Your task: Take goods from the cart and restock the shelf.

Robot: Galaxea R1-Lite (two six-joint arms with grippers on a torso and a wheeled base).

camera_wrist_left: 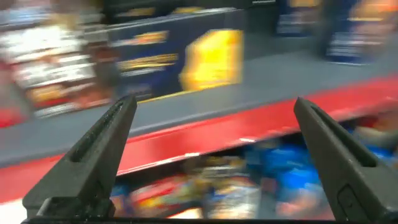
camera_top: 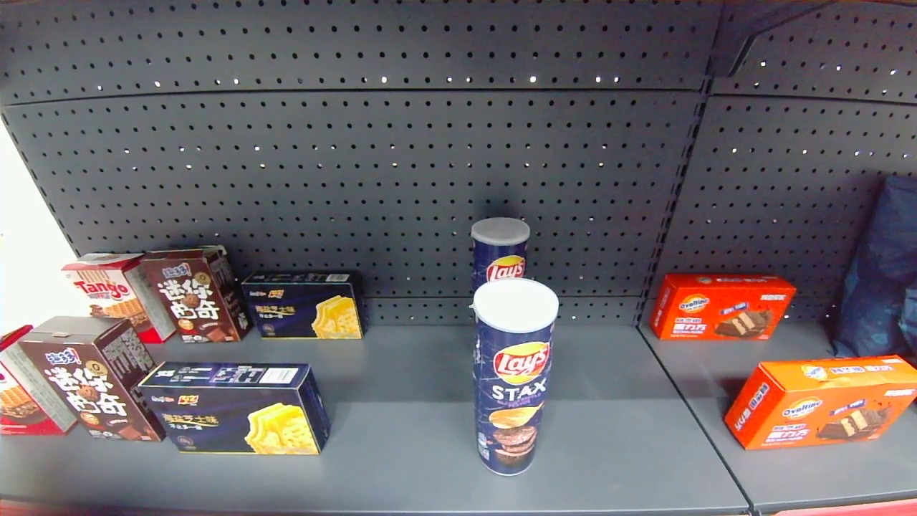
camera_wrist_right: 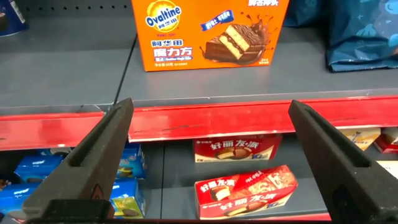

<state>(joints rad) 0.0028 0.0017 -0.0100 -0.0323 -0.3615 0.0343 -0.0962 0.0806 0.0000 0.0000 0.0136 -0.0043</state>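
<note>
Both arms hang just outside the front edge of the shelf (camera_top: 401, 430), and neither carries anything. The left gripper (camera_wrist_left: 214, 162) has its jaws spread wide and empty. It faces the red front strip (camera_wrist_left: 249, 127), with a dark blue cracker box (camera_wrist_left: 180, 59) beyond it; that view is smeared, so finer detail is lost. The right gripper (camera_wrist_right: 211, 162) is likewise released and empty, further along the strip, where an orange cake box (camera_wrist_right: 208, 34) stands just behind the edge.

The goods already stocked sit in groups. Two crisp cans stand upright mid-shelf, the front can (camera_top: 514, 373) near the front edge and the rear can (camera_top: 500, 251) against the back panel. Brown biscuit boxes (camera_top: 89, 376) and a wafer box (camera_top: 114, 290) crowd the left end. A second orange cake box (camera_top: 720, 304) sits at the back of the right bay.

By my reading, this is the gap between one placement and the next fetch. The next move calls for turning to the cart, closing on one item, and bringing it to bare shelf, probably beside the cans. It must be set down without knocking the tall front can over.
</note>
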